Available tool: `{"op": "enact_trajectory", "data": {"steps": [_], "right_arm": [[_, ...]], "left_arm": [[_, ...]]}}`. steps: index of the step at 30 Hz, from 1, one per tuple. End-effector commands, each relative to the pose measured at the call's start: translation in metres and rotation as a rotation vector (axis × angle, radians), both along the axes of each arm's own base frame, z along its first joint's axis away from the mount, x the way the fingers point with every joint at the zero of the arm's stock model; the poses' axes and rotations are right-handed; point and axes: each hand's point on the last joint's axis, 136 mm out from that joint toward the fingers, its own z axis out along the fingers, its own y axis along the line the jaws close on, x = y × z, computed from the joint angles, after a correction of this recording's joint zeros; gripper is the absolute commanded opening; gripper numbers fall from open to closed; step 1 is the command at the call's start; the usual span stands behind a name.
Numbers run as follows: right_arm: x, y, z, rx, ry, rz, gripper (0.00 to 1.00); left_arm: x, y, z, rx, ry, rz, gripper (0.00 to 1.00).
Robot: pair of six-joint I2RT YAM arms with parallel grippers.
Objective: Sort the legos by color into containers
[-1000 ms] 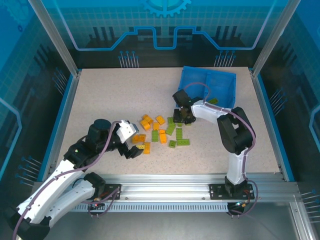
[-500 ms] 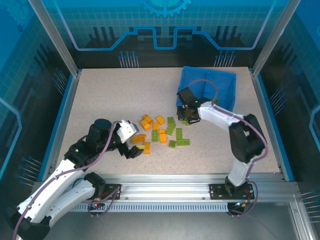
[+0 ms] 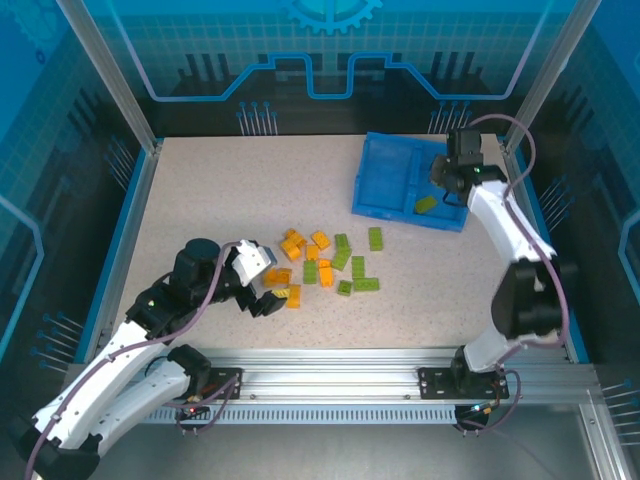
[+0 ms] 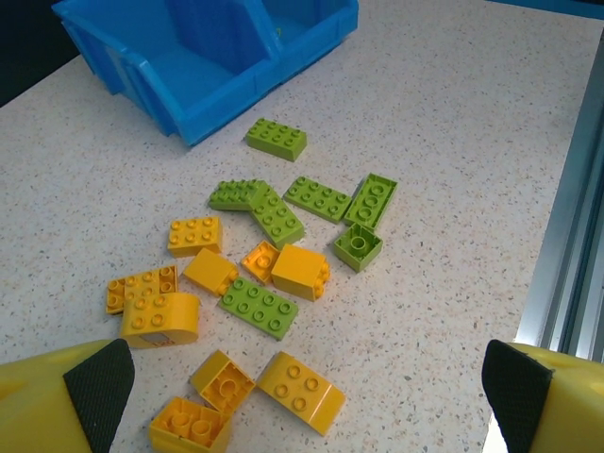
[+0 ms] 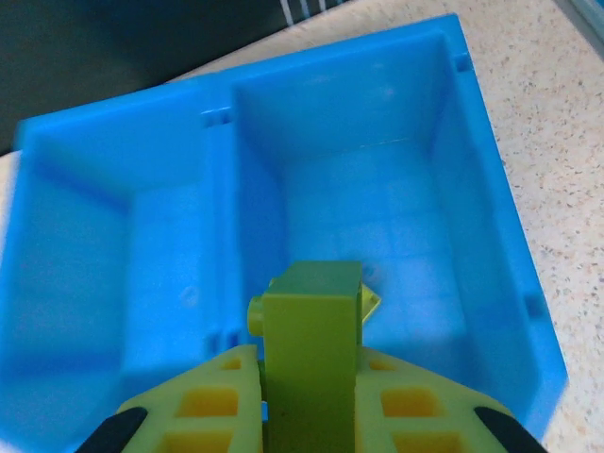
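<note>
My right gripper [image 5: 311, 415] is clenched on an olive-green brick [image 5: 311, 340]. It hangs above the blue tray [image 3: 385, 185], over the compartment where another green brick [image 3: 426, 204] lies. My left gripper [image 4: 307, 392] is spread wide above the loose orange and green bricks [image 3: 320, 262] on the table [image 3: 220, 200].

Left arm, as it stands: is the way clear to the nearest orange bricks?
Probably yes. The left tool is open right by the orange bricks, nothing lying over them; a green brick sits among them and might get nudged.
</note>
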Motion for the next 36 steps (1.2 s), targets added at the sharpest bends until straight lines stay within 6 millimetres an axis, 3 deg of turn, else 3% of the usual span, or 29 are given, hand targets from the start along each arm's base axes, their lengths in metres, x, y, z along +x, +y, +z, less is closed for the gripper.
{"op": "enact_trajectory", "data": {"steps": [1, 6, 10, 13, 20, 22, 26, 29, 33, 36], "right_arm": [[0.021, -0.007, -0.046, 0.052, 0.118, 0.009, 0.18], [0.047, -0.018, -0.088, 0.064, 0.208, -0.025, 0.22], [0.052, -0.024, -0.102, 0.092, 0.246, -0.043, 0.31], [0.047, -0.026, -0.092, 0.088, 0.231, -0.046, 0.38], [0.025, -0.018, -0.043, 0.128, 0.123, -0.016, 0.41], [0.014, -0.012, -0.029, 0.142, 0.110, 0.008, 0.42], [-0.018, 0.008, 0.002, 0.188, 0.062, 0.082, 0.50], [-0.056, 0.040, 0.027, 0.243, 0.015, 0.219, 0.58], [-0.119, 0.100, 0.050, 0.294, -0.046, 0.466, 0.73], [-0.167, 0.143, 0.046, 0.300, -0.022, 0.619, 0.87]], "left_arm": [[0.002, 0.000, -0.002, 0.000, -0.014, 0.006, 0.99], [0.018, 0.010, -0.004, 0.004, -0.012, 0.122, 0.99], [0.028, 0.014, -0.008, 0.010, 0.014, 0.187, 0.99], [0.034, 0.016, -0.014, 0.016, 0.054, 0.226, 0.99], [0.052, 0.024, -0.021, 0.007, 0.172, 0.376, 0.99], [0.058, 0.026, -0.015, -0.031, 0.210, 0.432, 0.99], [0.080, 0.033, 0.001, -0.165, 0.345, 0.666, 0.99], [0.095, 0.034, -0.006, -0.231, 0.485, 0.839, 0.99], [0.120, 0.037, -0.031, -0.219, 0.568, 1.013, 0.99], [0.130, 0.049, -0.060, -0.206, 0.666, 1.242, 0.99]]}}
